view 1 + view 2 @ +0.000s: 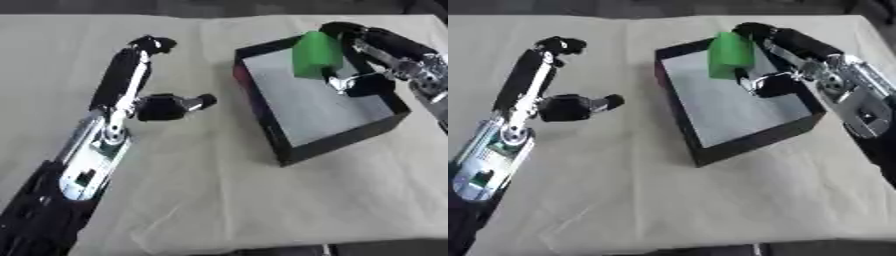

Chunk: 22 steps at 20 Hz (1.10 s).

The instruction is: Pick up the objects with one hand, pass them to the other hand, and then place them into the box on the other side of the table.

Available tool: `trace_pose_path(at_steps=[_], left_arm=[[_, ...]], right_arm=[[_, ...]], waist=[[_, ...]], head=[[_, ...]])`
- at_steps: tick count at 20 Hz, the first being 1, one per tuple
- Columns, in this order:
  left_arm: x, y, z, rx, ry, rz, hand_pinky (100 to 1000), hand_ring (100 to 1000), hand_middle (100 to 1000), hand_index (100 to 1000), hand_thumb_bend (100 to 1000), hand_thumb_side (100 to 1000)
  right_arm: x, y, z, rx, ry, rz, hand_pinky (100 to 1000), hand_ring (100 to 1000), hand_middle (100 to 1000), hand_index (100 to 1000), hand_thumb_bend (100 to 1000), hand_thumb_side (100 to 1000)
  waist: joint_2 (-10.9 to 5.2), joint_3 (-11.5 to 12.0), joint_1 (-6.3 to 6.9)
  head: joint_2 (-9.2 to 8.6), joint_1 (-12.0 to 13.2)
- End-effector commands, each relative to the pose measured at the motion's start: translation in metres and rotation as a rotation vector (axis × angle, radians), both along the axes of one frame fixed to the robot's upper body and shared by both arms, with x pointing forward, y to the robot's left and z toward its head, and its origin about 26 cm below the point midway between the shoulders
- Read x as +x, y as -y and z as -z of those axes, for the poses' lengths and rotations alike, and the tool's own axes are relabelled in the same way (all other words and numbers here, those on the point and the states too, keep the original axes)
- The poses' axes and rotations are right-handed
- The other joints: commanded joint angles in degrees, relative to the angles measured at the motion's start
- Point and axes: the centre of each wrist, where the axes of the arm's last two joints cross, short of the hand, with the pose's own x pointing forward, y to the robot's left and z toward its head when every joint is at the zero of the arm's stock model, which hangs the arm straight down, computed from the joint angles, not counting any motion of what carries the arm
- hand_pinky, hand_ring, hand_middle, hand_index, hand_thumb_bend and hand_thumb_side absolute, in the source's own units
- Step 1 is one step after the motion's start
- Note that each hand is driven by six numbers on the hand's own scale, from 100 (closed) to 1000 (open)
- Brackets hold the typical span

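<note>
A: Entry, one moment. Where is the green block (pixel 315 55)?

B: Over the far part of the black box (pixel 289 150), above its grey floor, near the box's far wall. It does not touch the floor.

A: Held?

B: Yes. The right hand (pixel 785 50) comes in from the table's right edge, fingers curled over the block's top and right side, the thumb lower, by the block's near right corner. The hand is closed around the block.

A: Box position?

B: On the right half of the cloth-covered table (pixel 219 200), set askew, one corner pointing toward the near edge. Apart from the block it holds nothing I can see.

A: Left hand (pixel 144 95)?

B: Over the left half of the table, well apart from the box. Fingers (pixel 149 45) extended toward the far edge, bent only at the tips; thumb (pixel 188 104) sticking out toward the box. It has hold of nothing. It does not rest on the cloth.
</note>
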Motion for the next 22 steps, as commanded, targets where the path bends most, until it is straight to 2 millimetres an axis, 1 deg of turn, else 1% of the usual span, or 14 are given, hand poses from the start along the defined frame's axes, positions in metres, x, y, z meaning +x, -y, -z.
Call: trace_pose_path(at_steps=[1,2,5,8,9,12,13,14,15,17,19,20,21,22], left_arm=[[0.000,0.001,-0.007,-0.001,0.024,0.011,734,802,699,819,842,471],[0.000,0.002,-0.007,0.000,0.024,0.013,734,802,699,819,842,471],[0.000,0.002,-0.008,0.001,0.025,0.014,734,802,699,819,850,473],[0.000,0.002,-0.008,0.000,0.027,0.012,734,802,699,818,850,472],[0.000,0.001,-0.008,0.000,0.027,0.011,734,802,699,818,850,472],[0.000,0.002,-0.008,-0.002,0.028,0.011,734,802,698,817,851,471],[0.000,0.002,-0.008,-0.002,0.028,0.012,734,802,698,818,851,471],[0.000,0.002,-0.008,-0.001,0.028,0.011,734,802,699,818,851,470],[0.000,0.002,-0.007,-0.001,0.027,0.011,734,802,699,818,851,470],[0.000,0.002,-0.007,0.001,0.027,0.011,734,802,699,817,852,469],[0.000,0.002,-0.007,0.002,0.026,0.012,734,802,698,817,853,469],[0.000,0.002,-0.007,0.002,0.027,0.012,734,802,698,817,854,469],[0.000,0.002,-0.007,0.001,0.028,0.013,734,802,698,817,854,469],[0.000,0.003,-0.007,0.001,0.029,0.013,734,802,697,816,855,470]], right_arm=[[0.000,0.004,-0.013,-0.012,0.029,0.006,1000,1000,1000,1000,100,371],[0.000,0.003,-0.012,-0.010,0.026,-0.011,1000,1000,1000,1000,100,234],[0.000,0.003,-0.012,-0.024,0.030,-0.077,1000,1000,1000,1000,100,563],[0.001,0.005,-0.015,-0.069,0.065,-0.106,1000,1000,1000,1000,100,615],[0.001,0.006,-0.015,-0.080,0.075,-0.110,1000,1000,1000,1000,100,544],[0.002,0.009,-0.012,-0.107,0.073,-0.107,1000,1000,1000,1000,100,100],[0.003,0.010,-0.011,-0.116,0.067,-0.103,1000,1000,1000,1000,130,133],[0.003,0.011,-0.011,-0.124,0.064,-0.093,1000,1000,1000,1000,238,391],[0.004,0.013,-0.011,-0.122,0.065,-0.069,1000,1000,1000,1000,116,614],[0.004,0.014,-0.012,-0.106,0.084,-0.021,1000,1000,1000,1000,100,527],[0.004,0.012,-0.013,-0.094,0.106,-0.006,1000,1000,1000,1000,100,532],[0.003,0.010,-0.013,-0.091,0.111,-0.006,1000,1000,1000,1000,100,582],[0.003,0.009,-0.012,-0.090,0.110,-0.011,1000,1000,1000,1000,171,578],[0.003,0.008,-0.012,-0.091,0.107,-0.024,1000,1000,1000,1000,222,270]], waist=[[-2.04,0.0,0.58],[-2.04,0.0,0.57],[-2.00,0.0,0.55],[-1.95,0.0,0.55],[-1.94,0.0,0.55],[-1.97,0.0,0.56],[-1.98,0.0,0.56],[-2.00,0.0,0.55],[-2.01,-0.1,0.56],[-2.03,-0.1,0.58],[-2.02,-0.1,0.58],[-2.01,-0.1,0.58],[-1.99,-0.1,0.59],[-1.98,-0.1,0.60]], head=[[0.31,0.1],[0.31,0.0],[0.31,0.1],[0.31,0.0],[0.31,0.1],[0.31,0.1],[0.31,0.1],[0.31,0.1],[0.31,0.2],[0.31,0.3],[0.31,0.2],[0.31,0.2],[0.31,0.2],[0.31,0.2]])
